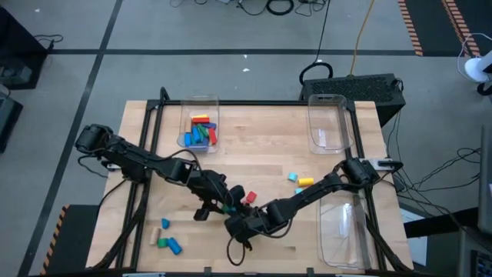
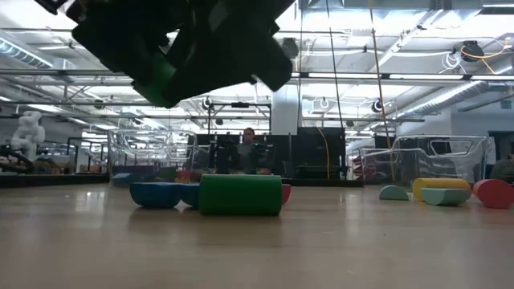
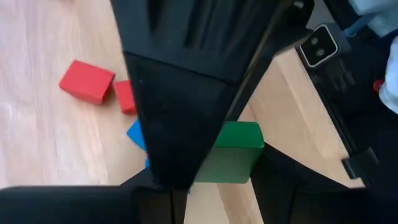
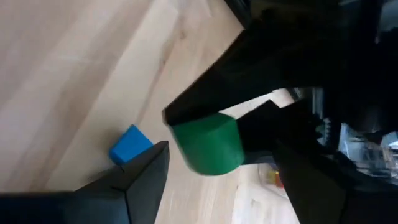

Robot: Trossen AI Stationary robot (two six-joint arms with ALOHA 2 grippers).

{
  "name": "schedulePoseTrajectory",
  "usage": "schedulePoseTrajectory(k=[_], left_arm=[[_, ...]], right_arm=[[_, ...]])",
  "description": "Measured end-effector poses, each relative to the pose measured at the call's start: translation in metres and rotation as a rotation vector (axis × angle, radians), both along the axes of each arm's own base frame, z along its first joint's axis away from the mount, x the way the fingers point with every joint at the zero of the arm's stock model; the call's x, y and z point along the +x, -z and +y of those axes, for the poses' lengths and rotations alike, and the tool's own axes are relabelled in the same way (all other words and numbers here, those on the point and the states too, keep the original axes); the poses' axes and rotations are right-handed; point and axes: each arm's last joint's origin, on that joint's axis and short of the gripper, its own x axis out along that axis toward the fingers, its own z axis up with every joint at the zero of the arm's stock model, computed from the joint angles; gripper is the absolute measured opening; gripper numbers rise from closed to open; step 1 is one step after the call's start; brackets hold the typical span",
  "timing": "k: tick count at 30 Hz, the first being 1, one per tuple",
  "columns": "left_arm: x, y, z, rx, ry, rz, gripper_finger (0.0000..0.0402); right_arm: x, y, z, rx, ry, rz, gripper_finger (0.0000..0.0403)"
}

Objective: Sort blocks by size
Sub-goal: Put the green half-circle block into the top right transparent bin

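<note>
Above the table's near middle my left gripper (image 1: pixel 221 205) is shut on a green block (image 4: pixel 208 144), which also shows in the left wrist view (image 3: pixel 236 152) and high in the low view (image 2: pixel 157 80). My right gripper (image 1: pixel 237 220) comes in from the right and stands open. Its fingers (image 4: pixel 146 171) are on either side of the same block, and I cannot tell whether they touch it. Two red blocks (image 3: pixel 87 81) and a blue one (image 4: pixel 129 144) lie on the table beneath. My left gripper pinches the green block between its two fingers on opposite sides (image 4: pixel 235 132). It comes slanting down from the table's left. The block hangs clear of the table. In the left wrist view the other arm's dark finger covers part of the hold.
A clear bin (image 1: pixel 198 127) at the far left-centre holds several coloured blocks. Two clear bins stand at the right, one far (image 1: pixel 329 123) and one near (image 1: pixel 344 231). Loose blocks lie near left (image 1: pixel 165 240) and right of centre (image 1: pixel 301 180). A green cylinder (image 2: pixel 239 194) lies close to the low camera.
</note>
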Motion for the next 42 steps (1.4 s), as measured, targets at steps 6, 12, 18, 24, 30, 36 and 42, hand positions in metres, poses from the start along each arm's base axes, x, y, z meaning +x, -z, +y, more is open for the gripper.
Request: schedulePoseTrajectory(k=[6, 12, 18, 24, 30, 36, 42], left_arm=[[0.000, -0.001, -0.001, -0.015, 0.013, -0.005, 0.0137], [0.002, -0.002, 0.000, -0.015, 0.007, -0.022, 0.0138], [0.002, -0.001, 0.004, -0.028, -0.017, -0.009, 0.0138], [0.003, -0.001, 0.004, -0.032, -0.018, -0.012, 0.0140], [0.003, -0.002, 0.004, -0.037, -0.021, -0.012, 0.0167], [0.002, -0.001, 0.005, -0.035, -0.024, 0.000, 0.0173], [-0.002, -0.002, 0.016, -0.021, -0.062, 0.059, 0.0175]], right_arm=[[0.000, 0.001, 0.001, 0.020, -0.053, 0.026, 0.0269], [0.000, 0.001, 0.002, 0.045, -0.073, 0.032, 0.0209], [0.005, 0.000, -0.005, 0.111, -0.100, 0.040, 0.0180], [0.005, 0.000, -0.006, 0.101, -0.107, 0.045, 0.0174], [0.005, 0.000, -0.006, 0.095, -0.119, 0.058, 0.0123], [0.002, 0.003, -0.007, 0.096, -0.116, 0.086, 0.0056], [0.000, 0.006, -0.007, 0.113, -0.109, 0.117, 0.0042]])
